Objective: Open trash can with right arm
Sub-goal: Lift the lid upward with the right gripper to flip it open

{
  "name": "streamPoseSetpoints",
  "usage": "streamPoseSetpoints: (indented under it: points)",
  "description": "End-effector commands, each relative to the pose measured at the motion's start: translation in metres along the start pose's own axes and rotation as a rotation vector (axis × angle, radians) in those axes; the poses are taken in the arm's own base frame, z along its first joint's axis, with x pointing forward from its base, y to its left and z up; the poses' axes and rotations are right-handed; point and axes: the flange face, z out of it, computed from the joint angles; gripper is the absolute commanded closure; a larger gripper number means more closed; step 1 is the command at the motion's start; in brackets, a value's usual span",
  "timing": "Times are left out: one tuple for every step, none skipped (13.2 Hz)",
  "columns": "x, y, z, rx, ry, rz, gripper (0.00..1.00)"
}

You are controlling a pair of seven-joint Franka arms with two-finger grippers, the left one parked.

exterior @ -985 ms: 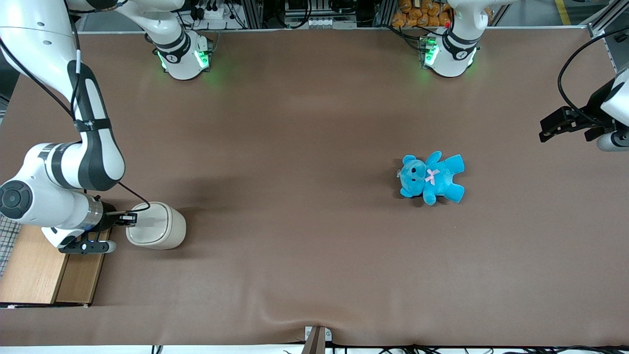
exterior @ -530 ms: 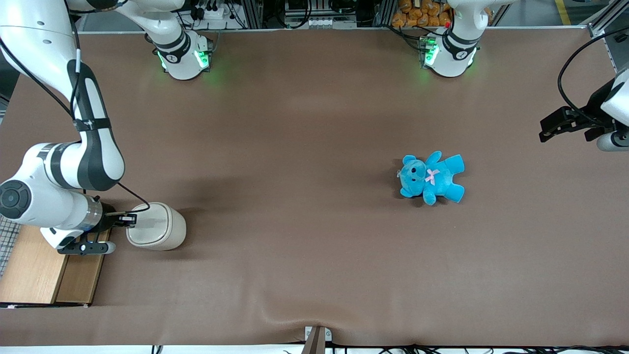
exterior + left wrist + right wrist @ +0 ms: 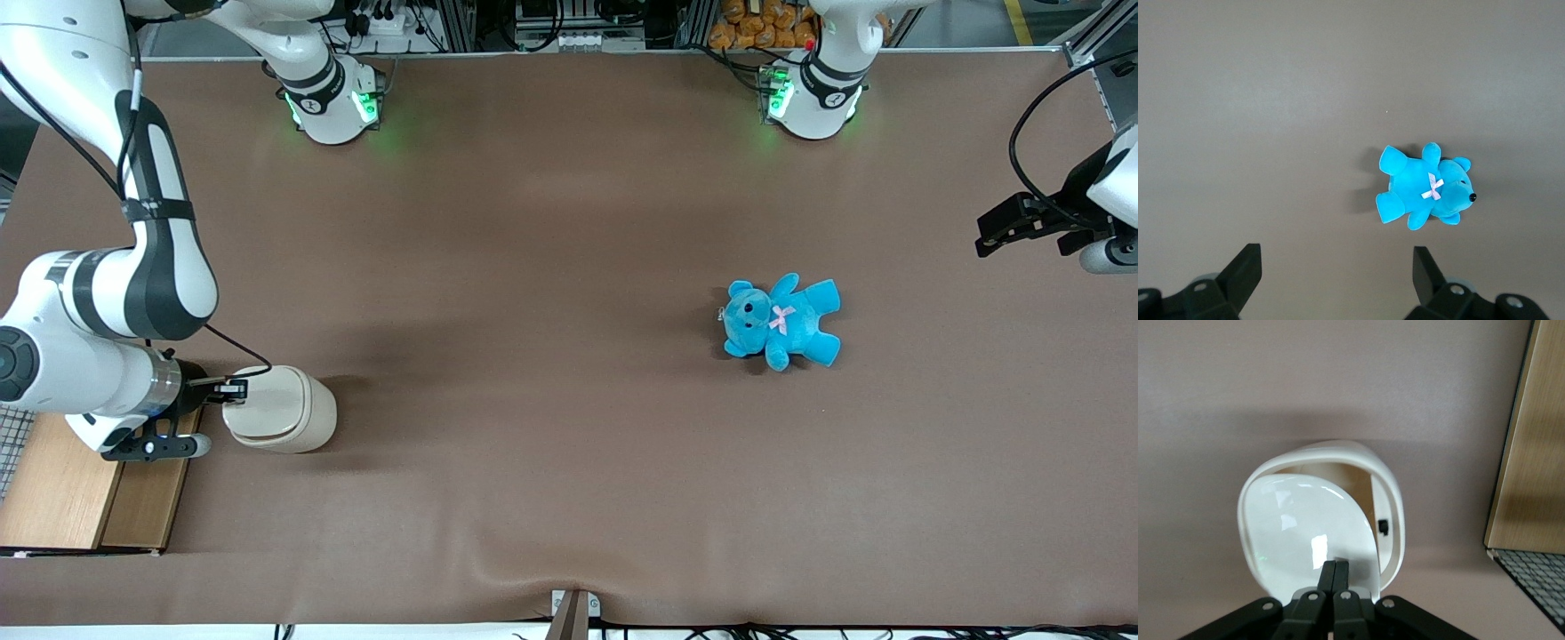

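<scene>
The cream-white trash can [image 3: 293,411] stands on the brown table toward the working arm's end, next to a wooden box. My right gripper [image 3: 233,388] is at the can's top edge on the box side, its two fingers shut together. In the right wrist view the gripper [image 3: 1335,565] has its tips against the glossy lid [image 3: 1305,527]. The lid is tilted, and a gap shows the inside of the can under its rim [image 3: 1391,513].
A wooden box [image 3: 62,480] lies beside the can at the table's end and also shows in the right wrist view [image 3: 1531,453]. A blue teddy bear [image 3: 781,320] lies toward the parked arm's end; it also shows in the left wrist view [image 3: 1425,193].
My right arm has risen a little. The can's top has shifted with the gripper and the lid stands more tilted.
</scene>
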Motion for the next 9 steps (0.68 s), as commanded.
streamPoseSetpoints:
  points:
    - [-0.011,-0.021,-0.034,0.006,-0.021,0.026,0.72]
    - [-0.013,-0.029,-0.044,0.006,-0.036,0.034,0.66]
    - [-0.017,-0.037,-0.054,0.005,-0.045,0.048,0.38]
    - [-0.019,-0.046,-0.061,0.002,-0.049,0.06,0.25]
    - [-0.022,-0.053,-0.07,0.005,-0.046,0.067,0.14]
    - [-0.025,-0.056,-0.075,0.006,-0.047,0.076,0.0]
    - [-0.028,-0.061,-0.081,0.017,-0.045,0.075,0.0]
    - [-0.031,-0.061,-0.088,0.042,-0.043,0.079,0.0]
    - [-0.034,-0.058,-0.094,0.052,-0.036,0.078,0.0]
